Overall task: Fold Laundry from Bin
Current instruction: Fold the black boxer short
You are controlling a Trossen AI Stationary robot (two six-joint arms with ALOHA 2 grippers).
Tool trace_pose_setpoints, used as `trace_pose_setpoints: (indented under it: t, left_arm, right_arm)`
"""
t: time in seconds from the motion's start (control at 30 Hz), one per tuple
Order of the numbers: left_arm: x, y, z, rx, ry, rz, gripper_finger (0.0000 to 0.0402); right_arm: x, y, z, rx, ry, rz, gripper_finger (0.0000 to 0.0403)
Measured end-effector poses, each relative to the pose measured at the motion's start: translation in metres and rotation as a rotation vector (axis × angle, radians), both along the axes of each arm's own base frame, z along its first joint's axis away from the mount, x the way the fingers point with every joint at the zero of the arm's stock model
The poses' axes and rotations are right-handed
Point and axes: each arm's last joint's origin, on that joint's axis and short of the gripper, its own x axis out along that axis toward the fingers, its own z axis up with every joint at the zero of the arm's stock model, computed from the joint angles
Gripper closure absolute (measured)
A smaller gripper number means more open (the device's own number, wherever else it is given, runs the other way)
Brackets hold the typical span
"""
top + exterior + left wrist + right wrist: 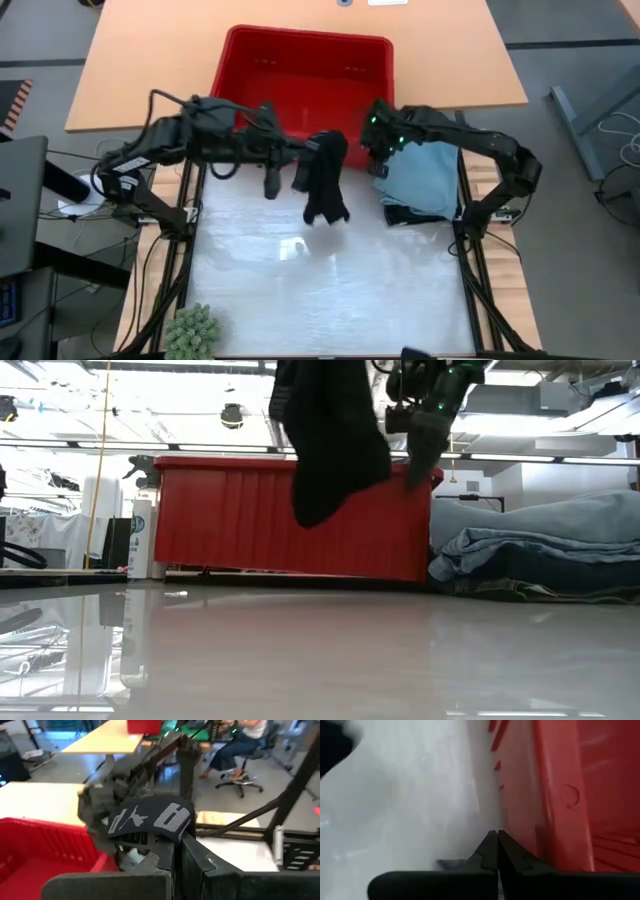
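You see a red bin (pixel 305 55), a black garment (pixel 325 180) whose waistband (pixel 150 817) bears pale grey lettering, folded light blue and dark navy laundry (pixel 420 180), a glossy white surface (pixel 330 290), and dark fingers (pixel 490 852).

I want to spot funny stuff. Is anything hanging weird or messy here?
Yes. A black garment dangles in the air from the left gripper, pinched by its waistband, right in front of the red bin. The folded blue pile beside it looks tidy.
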Motion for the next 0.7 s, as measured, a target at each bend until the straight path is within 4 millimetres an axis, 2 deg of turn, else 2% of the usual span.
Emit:
trace_pose_setpoints:
  t: [0.2, 0.37, 0.53, 0.7]
  left_arm:
    - [0.017, 0.014, -0.019, 0.024, 0.011, 0.065, 0.0401]
    - [0.032, 0.034, -0.041, 0.002, 0.020, 0.086, 0.0401]
    - [0.043, 0.053, -0.078, -0.026, 0.116, 0.115, 0.0401]
    - [0.052, 0.066, -0.121, -0.079, 0.212, 0.107, 0.0398]
  right_arm:
    - [-0.022, -0.036, 0.002, -0.006, -0.034, -0.085, 0.0386]
    - [-0.034, -0.047, 0.009, -0.013, -0.038, -0.087, 0.0368]
    - [-0.045, -0.040, 0.052, -0.062, -0.104, -0.089, 0.0359]
    - [-0.060, -0.019, 0.101, -0.071, -0.181, -0.080, 0.0361]
